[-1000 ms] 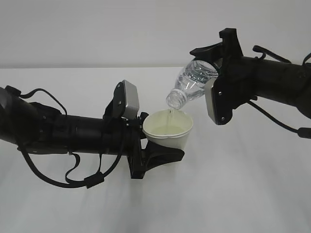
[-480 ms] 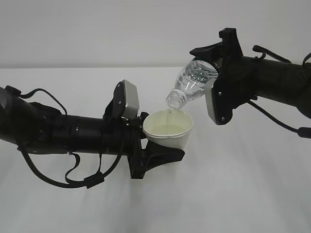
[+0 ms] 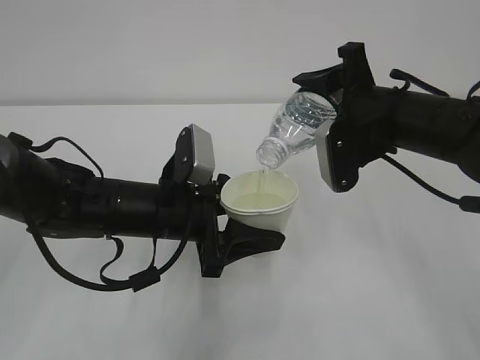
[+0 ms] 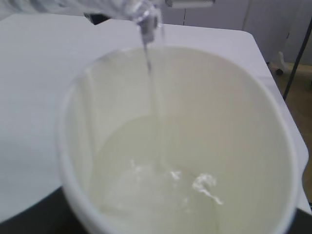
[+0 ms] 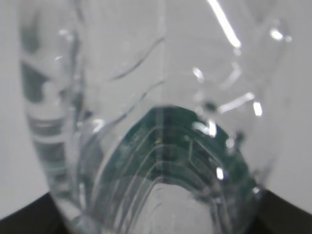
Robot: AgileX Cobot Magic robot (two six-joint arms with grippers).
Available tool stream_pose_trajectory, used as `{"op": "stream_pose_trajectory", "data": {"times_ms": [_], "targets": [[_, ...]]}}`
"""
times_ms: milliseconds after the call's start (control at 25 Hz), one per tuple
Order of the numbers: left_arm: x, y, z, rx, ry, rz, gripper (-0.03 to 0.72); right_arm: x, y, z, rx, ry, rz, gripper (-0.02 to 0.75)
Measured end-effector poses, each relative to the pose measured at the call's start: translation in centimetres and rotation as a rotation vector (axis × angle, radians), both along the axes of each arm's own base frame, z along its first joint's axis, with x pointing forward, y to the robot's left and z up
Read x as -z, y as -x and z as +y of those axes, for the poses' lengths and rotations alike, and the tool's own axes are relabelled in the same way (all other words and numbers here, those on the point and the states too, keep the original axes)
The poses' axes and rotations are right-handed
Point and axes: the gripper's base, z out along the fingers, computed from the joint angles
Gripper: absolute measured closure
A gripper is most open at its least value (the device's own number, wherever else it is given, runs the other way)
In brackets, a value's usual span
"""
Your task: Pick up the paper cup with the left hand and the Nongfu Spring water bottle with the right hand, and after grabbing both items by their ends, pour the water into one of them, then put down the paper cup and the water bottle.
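Cup: the paper cup (image 3: 260, 204) is held off the table (image 3: 375, 300), upright, by the left hand (image 3: 238, 225); its jaws are closed on the lower wall, one black finger showing under the base side.
Bottle: the water bottle (image 3: 295, 129) is tipped mouth-down, mouth just above the cup's rim and inside its outline; the right hand (image 3: 335, 112) grips it at the bottom end, jaws closed around the ribbed body.
Water: a thin stream of water (image 4: 151, 87) falls from the bottle mouth into the cup; the left wrist view shows a shallow pool over the cup's floor, roughly the lower third by my reading.
Bottle close-up: the right wrist view shows clear ribbed plastic and a dark green tint (image 5: 170, 161) only; the level left inside is hard to tell.
Cup handling: thin paper, soft-walled; likely to oval under a hard squeeze, and the rim already looks slightly oval in the wrist view. Getting heavier as it fills. Best held low, where the base stiffens it.
Bottle handling: light, thin plastic, springy; a squeeze would likely push water out faster. Smooth and probably slick; the ribs give the jaws some bite.
Risk: an open mouth and an open cup, so either spills if tilted when set down. Bring the bottle upright first, I'd judge.
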Motion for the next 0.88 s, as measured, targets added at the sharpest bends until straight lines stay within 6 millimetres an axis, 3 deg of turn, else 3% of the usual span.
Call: {"op": "stream_pose_trajectory", "data": {"times_ms": [880], "targets": [[0.02, 0.05, 0.00, 0.006, -0.003, -0.002, 0.229, -0.04, 0.01, 0.01, -0.005, 0.012, -0.012, 0.272]]}}
